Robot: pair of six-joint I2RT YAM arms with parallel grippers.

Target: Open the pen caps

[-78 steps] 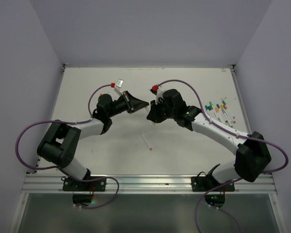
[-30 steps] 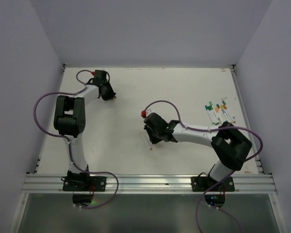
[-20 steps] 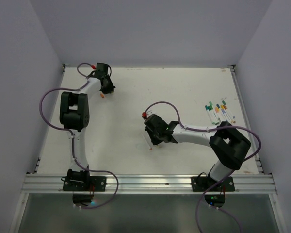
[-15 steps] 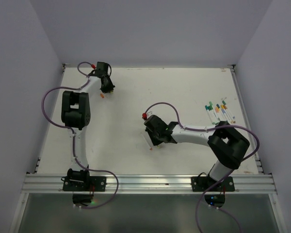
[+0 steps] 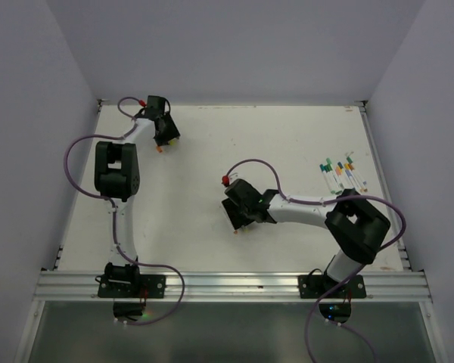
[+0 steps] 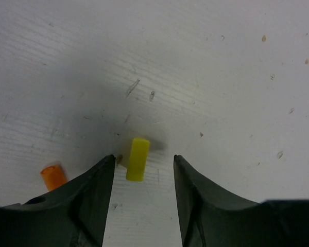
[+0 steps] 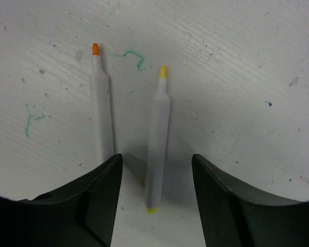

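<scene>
my right gripper point(image 7: 154, 160), parted, straddles yellow-tipped pen point(image 7: 157, 139); left gripper point(image 6: 143, 160), parted, straddles yellow cap point(image 6: 137, 159). seemingly capped pens point(image 5: 339, 174) lie rightward, nearer right gripper.

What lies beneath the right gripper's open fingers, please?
Two slim white uncapped pens: the yellow-tipped pen, fully visible between the fingers; the orange-tipped pen, lower end hidden by one finger.

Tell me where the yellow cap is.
Left wrist view: the yellow cap lies on the table between the open fingers of the left end effector, touching neither; an orange cap sits just outside one finger.
</scene>
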